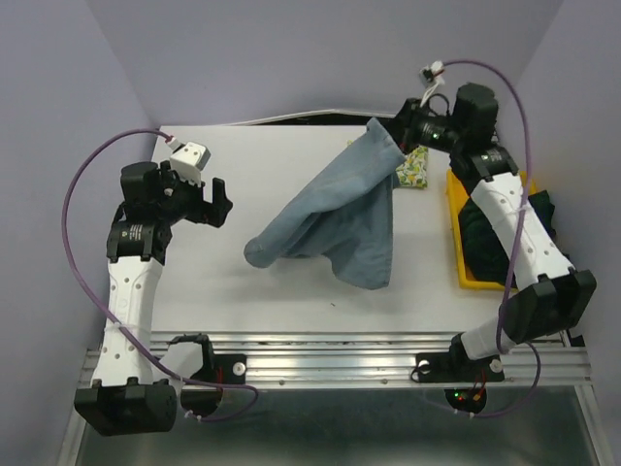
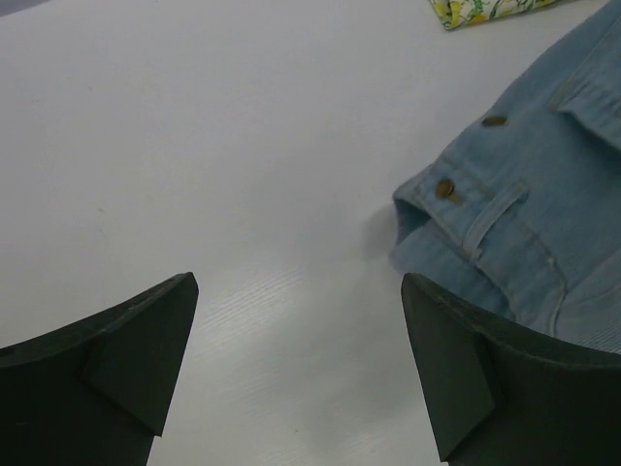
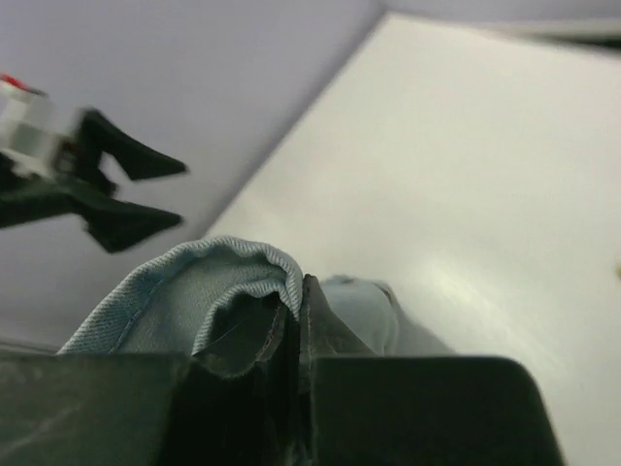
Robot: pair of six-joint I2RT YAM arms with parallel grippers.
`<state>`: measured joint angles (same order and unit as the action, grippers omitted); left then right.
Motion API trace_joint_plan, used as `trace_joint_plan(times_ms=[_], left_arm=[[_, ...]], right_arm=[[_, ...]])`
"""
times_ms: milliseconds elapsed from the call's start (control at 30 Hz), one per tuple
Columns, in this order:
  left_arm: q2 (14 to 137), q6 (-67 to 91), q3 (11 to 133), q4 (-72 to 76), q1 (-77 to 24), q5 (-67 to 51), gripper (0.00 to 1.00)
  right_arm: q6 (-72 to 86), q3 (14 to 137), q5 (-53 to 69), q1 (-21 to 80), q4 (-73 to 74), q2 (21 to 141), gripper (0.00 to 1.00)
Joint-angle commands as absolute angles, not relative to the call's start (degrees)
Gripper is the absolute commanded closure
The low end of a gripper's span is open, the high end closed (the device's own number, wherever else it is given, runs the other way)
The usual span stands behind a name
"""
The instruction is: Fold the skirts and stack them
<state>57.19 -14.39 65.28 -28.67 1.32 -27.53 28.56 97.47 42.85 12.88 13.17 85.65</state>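
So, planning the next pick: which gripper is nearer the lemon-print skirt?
Right. The right gripper, shut on the blue skirt, is close beside the lemon-print skirt; the left gripper, open, is far across.

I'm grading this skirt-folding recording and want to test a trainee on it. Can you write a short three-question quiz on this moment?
1. True or false: the left end effector is shut on the light blue denim skirt.
2. Where does the lemon-print cloth skirt lie? A. on the white table, beside the rigid yellow plastic tray; B. inside that tray; C. in the left end effector.
3. Fill in: the ____ end effector holds an edge of the denim skirt raised off the table.

Key: 1 false, it is open and clear of the cloth; 2 A; 3 right, the right end effector pinches the cloth.
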Motion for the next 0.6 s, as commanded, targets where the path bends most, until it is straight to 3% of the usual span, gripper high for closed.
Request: trace_joint_plan(times_ms=[0,100,233,333,367,433,533,567], left_arm=[[56.16,-20.99,65.57,-32.68,2.46,-34.71,0.03],[57.48,-27.84,62.24,-37.17,2.55,-38.75,0.07],[60.72,-35.06,60.29,-41.13,2.46,-39.02,0.15],[63.54,-38.22,60.38,-42.1,2.2,-37.63,0.17],[65.11,-38.23,60.38,-41.58,2.11,-37.01,0.17],[66.53,-36.93,60.21,-40.7,2.29,-35.95,0.17],[68.64,-34.55,60.21,-39.03,2.72,-37.61,0.16],[69.86,-32.71,60.38,-38.07,2.81,-38.14,0.16]], right_arm=[[14.97,81.86,46.14,12.74,17.03,83.94,0.99],[1.34,71.57,42.29,12.74,24.59,85.51,0.99],[-8.87,65.31,35.6,12.74,29.53,88.94,0.87],[-12.12,65.82,30.51,12.74,31.54,89.21,0.55],[-13.96,66.61,28.15,12.74,32.86,88.95,0.27],[-17.39,71.7,26.38,12.74,36.72,88.42,0.13],[-25.29,80.03,21.54,12.74,44.54,87.28,0.09],[-28.44,81.9,21.53,12.74,48.39,86.75,0.0]])
